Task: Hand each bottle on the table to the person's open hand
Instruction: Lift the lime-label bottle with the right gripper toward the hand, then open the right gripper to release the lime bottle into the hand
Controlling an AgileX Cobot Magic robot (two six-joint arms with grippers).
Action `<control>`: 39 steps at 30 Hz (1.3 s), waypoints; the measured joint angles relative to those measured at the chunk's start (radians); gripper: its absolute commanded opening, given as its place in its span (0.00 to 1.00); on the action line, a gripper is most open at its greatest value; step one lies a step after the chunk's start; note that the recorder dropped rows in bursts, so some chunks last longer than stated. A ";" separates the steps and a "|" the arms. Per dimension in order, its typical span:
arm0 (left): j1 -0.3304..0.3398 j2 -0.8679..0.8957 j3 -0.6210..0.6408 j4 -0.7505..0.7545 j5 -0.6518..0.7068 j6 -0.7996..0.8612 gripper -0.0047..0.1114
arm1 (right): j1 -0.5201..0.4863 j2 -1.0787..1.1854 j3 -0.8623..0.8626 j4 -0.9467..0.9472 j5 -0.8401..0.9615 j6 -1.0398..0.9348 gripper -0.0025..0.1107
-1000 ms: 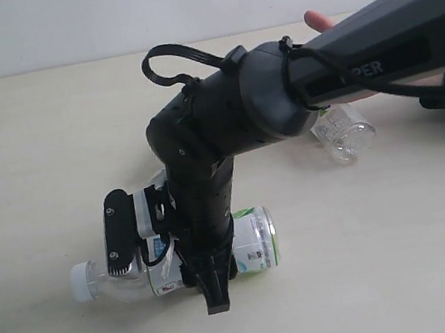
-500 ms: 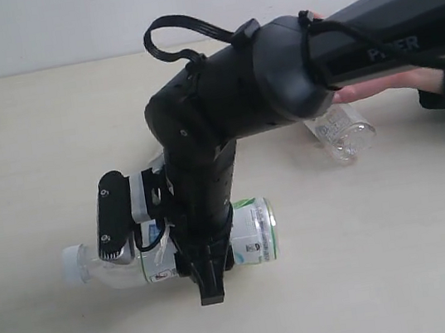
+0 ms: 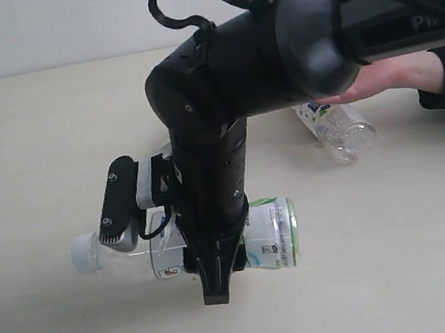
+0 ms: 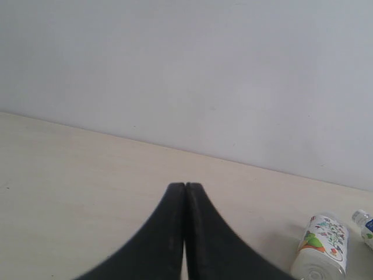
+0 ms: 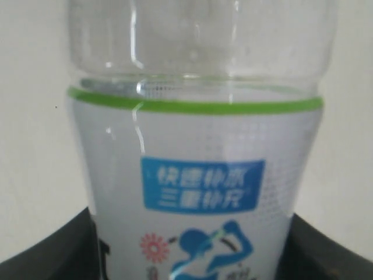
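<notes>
1. Step in hand: carrying one bottle to the person. The right gripper (image 3: 213,260) is clamped across the middle of the white-and-green bottle (image 3: 270,235), one finger on each side of the label. The right wrist view confirms it, with the bottle filling the frame between both fingers.
2. The bottle is held on its side, white cap pointing away from the person. It sits low over the near-left part of the table (image 3: 25,137). Can't tell if it is fully clear of the surface.
3. The person's open hand (image 3: 389,74) is at the far right, palm up, fingers mostly hidden behind the right arm. It holds nothing that I can see and is well apart from the gripped bottle.
4. A second bottle (image 3: 340,125) lies on the table just below that hand.
5. The left gripper (image 4: 185,195) has its fingers pressed together with nothing between them, parked. Its camera shows a printed bottle (image 4: 324,245) lying on the table, with another cap at the frame edge.
6. Next move, my read: lift enough to clear the table and the second bottle, then swing right and up to the palm. Release only once the bottle rests on the palm.
7. Risk: a sideways hold on a smooth round bottle may let it rotate or slip during the swing.
</notes>
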 measured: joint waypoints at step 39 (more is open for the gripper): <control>0.000 0.000 0.000 0.000 0.000 0.000 0.06 | -0.641 -0.151 -0.313 0.072 0.303 0.504 0.02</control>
